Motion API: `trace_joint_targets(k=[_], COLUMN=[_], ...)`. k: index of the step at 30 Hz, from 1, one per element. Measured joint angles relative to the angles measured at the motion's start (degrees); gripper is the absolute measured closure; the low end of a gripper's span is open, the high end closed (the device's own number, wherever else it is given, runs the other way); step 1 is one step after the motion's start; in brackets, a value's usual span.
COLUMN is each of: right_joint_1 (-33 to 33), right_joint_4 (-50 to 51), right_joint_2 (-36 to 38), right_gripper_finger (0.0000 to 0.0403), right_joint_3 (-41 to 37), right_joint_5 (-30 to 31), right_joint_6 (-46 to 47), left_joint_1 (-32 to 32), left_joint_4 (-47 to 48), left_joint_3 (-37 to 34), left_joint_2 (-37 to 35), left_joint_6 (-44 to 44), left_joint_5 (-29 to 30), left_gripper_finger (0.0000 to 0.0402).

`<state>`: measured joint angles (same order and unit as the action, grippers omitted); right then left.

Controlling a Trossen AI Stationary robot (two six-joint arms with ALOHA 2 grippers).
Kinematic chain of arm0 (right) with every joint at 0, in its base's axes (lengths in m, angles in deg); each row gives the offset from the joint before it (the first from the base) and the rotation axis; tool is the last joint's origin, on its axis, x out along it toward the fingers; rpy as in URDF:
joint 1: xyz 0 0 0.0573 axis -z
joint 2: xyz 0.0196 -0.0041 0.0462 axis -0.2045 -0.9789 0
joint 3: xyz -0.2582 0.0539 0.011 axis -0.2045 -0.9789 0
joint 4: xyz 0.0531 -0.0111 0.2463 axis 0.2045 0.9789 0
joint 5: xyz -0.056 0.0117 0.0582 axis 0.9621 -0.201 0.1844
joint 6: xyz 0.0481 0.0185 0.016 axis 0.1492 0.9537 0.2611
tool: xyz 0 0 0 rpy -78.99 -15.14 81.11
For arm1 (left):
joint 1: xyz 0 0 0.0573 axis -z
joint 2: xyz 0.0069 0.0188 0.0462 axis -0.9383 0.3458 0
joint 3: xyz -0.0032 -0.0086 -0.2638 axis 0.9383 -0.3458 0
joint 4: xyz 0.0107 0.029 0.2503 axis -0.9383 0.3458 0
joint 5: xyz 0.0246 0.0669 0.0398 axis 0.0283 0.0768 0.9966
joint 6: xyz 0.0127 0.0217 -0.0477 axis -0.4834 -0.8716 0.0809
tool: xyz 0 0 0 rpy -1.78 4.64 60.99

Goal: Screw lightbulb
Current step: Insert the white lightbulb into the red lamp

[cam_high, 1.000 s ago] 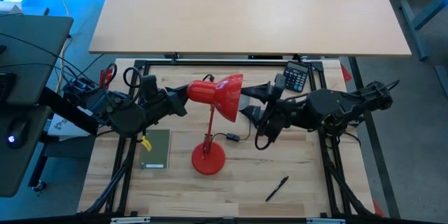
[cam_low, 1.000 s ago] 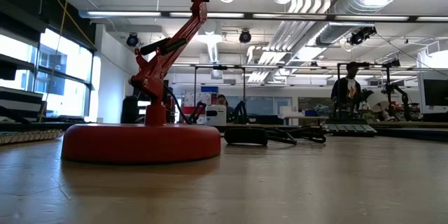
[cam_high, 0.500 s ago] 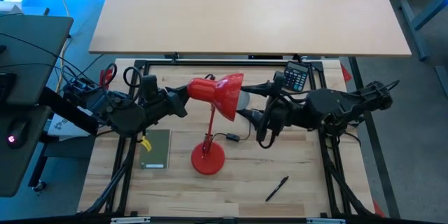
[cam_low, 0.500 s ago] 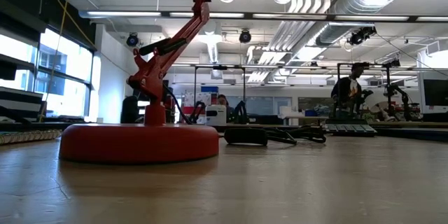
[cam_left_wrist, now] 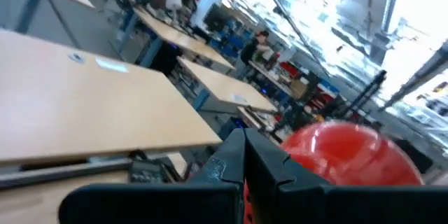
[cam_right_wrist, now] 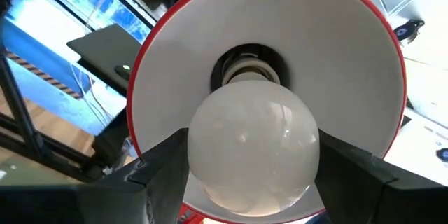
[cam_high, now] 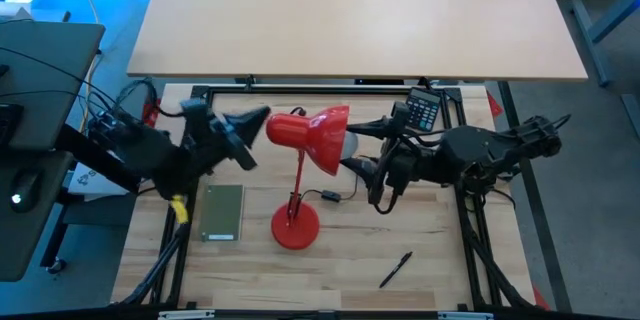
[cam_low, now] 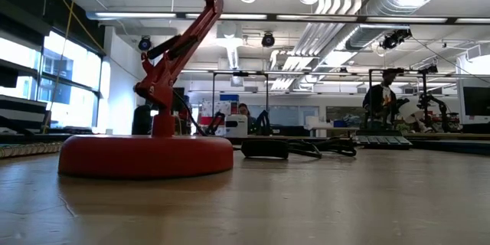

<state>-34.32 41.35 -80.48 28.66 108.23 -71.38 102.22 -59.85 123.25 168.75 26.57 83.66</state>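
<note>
Right pincer (cam_right_wrist: 248, 182) has the bulb (cam_right_wrist: 253, 143) gripped, jaws partway open around its globe, one finger (cam_right_wrist: 157, 164) on each side. Bulb sits straight ahead of the pincer, base lined up at the socket (cam_right_wrist: 246, 70) inside the shade (cam_right_wrist: 350, 63); can't tell if threads have caught.

Left pincer (cam_high: 262, 116) is shut, holding nothing, just beside the back of the shade, apparently clear of it.

Risks as I read them:
- Lamp (cam_high: 297, 228) looks unbraced. Push or twist from the right pincer could swing the shade or slide the base on the counter (cam_high: 440, 260), so the bulb cross-threads or misses the socket.
- Grip is on smooth round glass: slip while turning, or crack if squeezed harder.
- Pincer may foul the shade rim.
</note>
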Motion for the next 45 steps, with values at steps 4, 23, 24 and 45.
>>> trace_joint_targets(k=[4,23,24,45], right_joint_1=[0.0,0.0,0.0,0.0], right_joint_4=[0.4,0.7,0.7,-2.2], right_joint_2=[0.0,0.0,0.0,-0.1], right_gripper_finger=[0.0148,0.0148,0.0148,0.0148], right_joint_3=[0.0,0.0,0.0,-0.1], right_joint_5=[0.3,-0.1,-0.2,-2.8], right_joint_6=[-1.7,18.8,20.6,79.6], left_joint_1=[0.0,-0.1,-0.1,-0.1], left_joint_4=[-0.2,3.2,3.2,4.4], left_joint_3=[0.1,-0.5,-0.5,-0.5], left_joint_2=[0.0,0.3,0.3,0.4], left_joint_6=[-1.2,-0.9,-0.9,-0.9], left_joint_5=[0.1,-0.8,-0.8,-0.8], left_gripper_finger=[0.0401,0.0402,0.0401,0.0402])
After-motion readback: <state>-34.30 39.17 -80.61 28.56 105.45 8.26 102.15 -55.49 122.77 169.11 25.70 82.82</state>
